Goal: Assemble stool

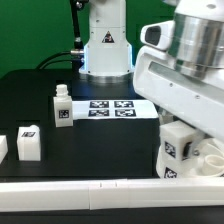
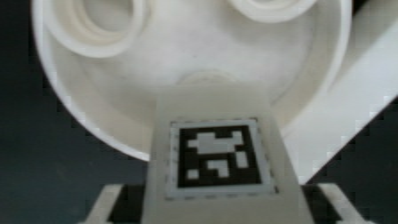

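STOOL BUILD, EARLY STAGE: the arm's pincer (image 2: 217,210) is clamped at about half width on the held leg (image 2: 217,150), tag facing the wrist cam. It has the leg over the round seat (image 2: 125,70), which lies flat on the black table (image 1: 60,70) at the exterior view's right, just behind the front border bar (image 1: 90,190). In the wrist view the leg's far end overlaps the seat's face near its sockets, but whether it touches or is already in one can't be told. Two more parts wait well apart from the seat. The upright leg (image 1: 62,108) stands w/ its narrow end up, just to the exterior view's left of the marker board (image 1: 112,107). The spare leg (image 1: 28,144) sits farther left & nearer the front. A white piece (image 1: 2,148) is cut off at the pic's edge, so no telling what it is. By the look of it no leg is fixed yet. This reads as the first insertion, w/ the other legs left to fetch, set in & tighten, so most of the job is ahead.
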Robot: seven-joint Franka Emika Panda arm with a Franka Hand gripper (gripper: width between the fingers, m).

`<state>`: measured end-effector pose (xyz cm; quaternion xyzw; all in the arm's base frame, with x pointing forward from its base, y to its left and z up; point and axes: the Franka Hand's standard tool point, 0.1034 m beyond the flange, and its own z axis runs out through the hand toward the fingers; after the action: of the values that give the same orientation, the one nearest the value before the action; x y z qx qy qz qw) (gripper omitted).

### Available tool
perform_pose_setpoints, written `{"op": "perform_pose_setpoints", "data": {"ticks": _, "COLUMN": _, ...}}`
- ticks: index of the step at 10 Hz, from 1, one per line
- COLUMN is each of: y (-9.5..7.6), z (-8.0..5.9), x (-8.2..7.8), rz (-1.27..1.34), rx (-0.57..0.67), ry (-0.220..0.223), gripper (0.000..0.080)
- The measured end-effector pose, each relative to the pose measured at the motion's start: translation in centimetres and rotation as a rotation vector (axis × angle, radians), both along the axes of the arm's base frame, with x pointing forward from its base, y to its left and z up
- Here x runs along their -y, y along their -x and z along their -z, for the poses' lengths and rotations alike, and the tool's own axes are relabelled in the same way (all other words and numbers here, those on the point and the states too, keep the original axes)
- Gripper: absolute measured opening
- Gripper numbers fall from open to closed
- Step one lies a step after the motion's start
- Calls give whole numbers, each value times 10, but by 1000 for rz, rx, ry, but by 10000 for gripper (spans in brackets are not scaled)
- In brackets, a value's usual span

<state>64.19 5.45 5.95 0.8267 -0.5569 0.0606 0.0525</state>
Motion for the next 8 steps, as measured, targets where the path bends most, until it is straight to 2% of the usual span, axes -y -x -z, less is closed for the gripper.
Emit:
{"op": "perform_pose_setpoints", "data": {"ticks": 1, "y": 8, "z": 3, "x": 5, "rz": 135, "rx": 65, "ry": -28, "gripper": 333}}
{"op": "perform_pose_setpoints", "data": {"ticks": 2, "y": 11, "z": 3, "x": 6, "rz": 192, "rx": 84, "ry": -34, "gripper": 333}}
{"op": "perform_pose_setpoints", "data": {"ticks": 3, "y": 11, "z": 3, "x": 5, "rz": 185, "rx": 84, "ry": -34, "gripper": 409}}
{"op": "perform_pose_setpoints", "data": {"ticks": 4, "y": 11, "z": 3, "x": 5, "rz": 182, "rx": 83, "ry": -33, "gripper": 409}}
{"op": "perform_pose_setpoints", "data": {"ticks": 5, "y": 11, "z": 4, "x": 4, "rz": 182, "rx": 82, "ry": -33, "gripper": 543}}
{"op": "perform_pose_setpoints", "data": {"ticks": 6, "y": 11, "z": 4, "x": 4, "rz": 181, "rx": 82, "ry": -33, "gripper": 627}}
{"op": "perform_pose_setpoints", "data": {"ticks": 7, "y": 8, "z": 0, "x": 5, "rz": 176, "rx": 102, "ry": -45, "gripper": 643}}
{"op": "perform_pose_setpoints", "data": {"ticks": 8, "y": 11, "z": -15, "x": 10, "rz": 164, "rx": 141, "ry": -83, "gripper": 643}}
